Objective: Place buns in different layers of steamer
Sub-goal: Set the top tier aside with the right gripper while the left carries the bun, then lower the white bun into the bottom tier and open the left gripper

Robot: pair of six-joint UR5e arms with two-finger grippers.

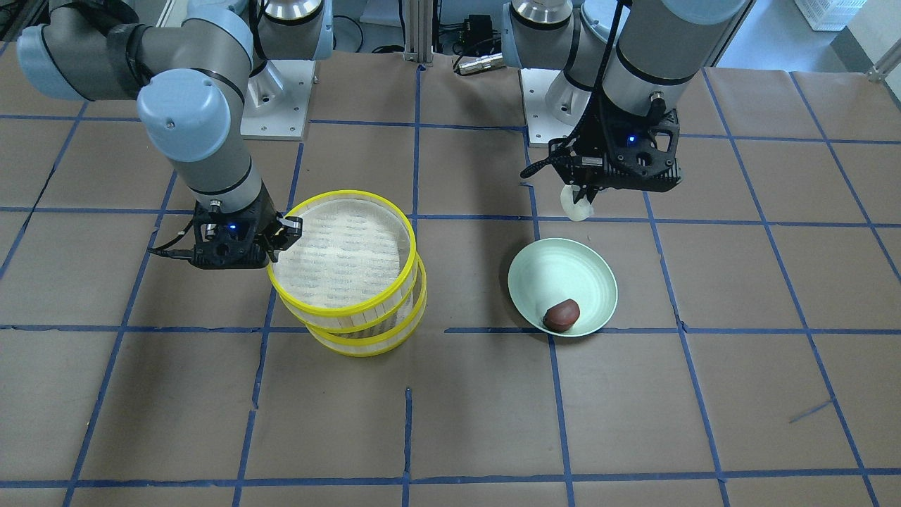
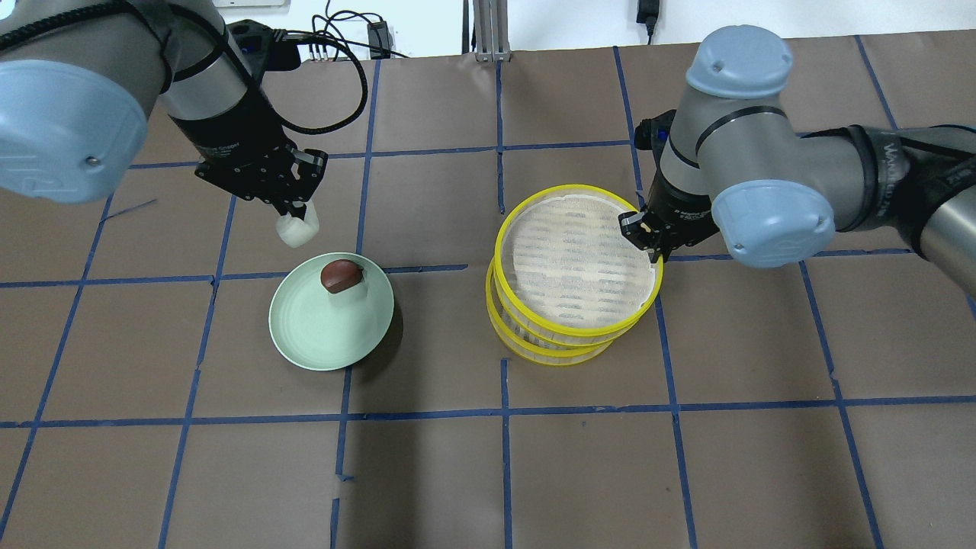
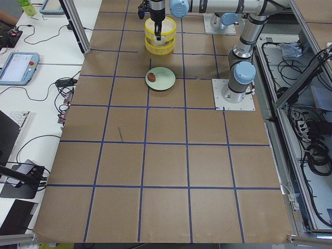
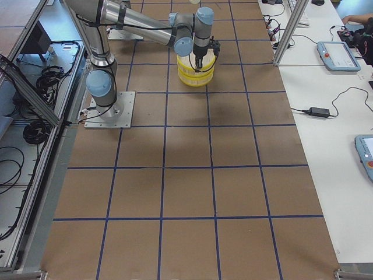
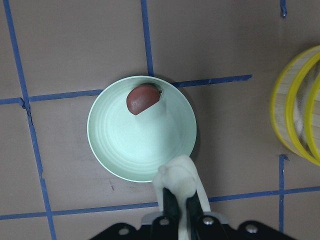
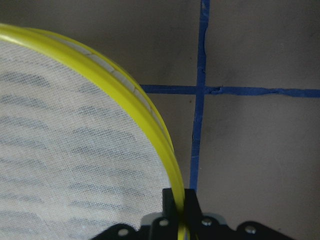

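White bun: a small, soft, oblong white bun [image 2: 297,229] with a smooth, doughy skin hangs in the air near the plate's rim, clear of the counter.
Left pincer: the left pincer [image 2: 296,216] is clamped on the white bun; its fingers squeeze the bun's sides and the wrist points straight down.
Brown bun: a rounded, glossy reddish-brown bun [image 2: 341,274] lies near the edge of a pale green, ringed, shallow round plate [image 2: 320,328].
Upper tier: a round steamer tier [image 2: 576,263] with a yellow rim, pale slatted sides and a white mesh liner is held lifted just above the lower tier.
Lower tier: the matching tier [image 1: 362,343] rests on the brown paper counter [image 2: 762,473], which is gridded with blue tape.
Right pincer: the right pincer [image 2: 646,242] is closed on the upper tier's yellow rim, with the arm bent at the elbow and the wrist vertical.
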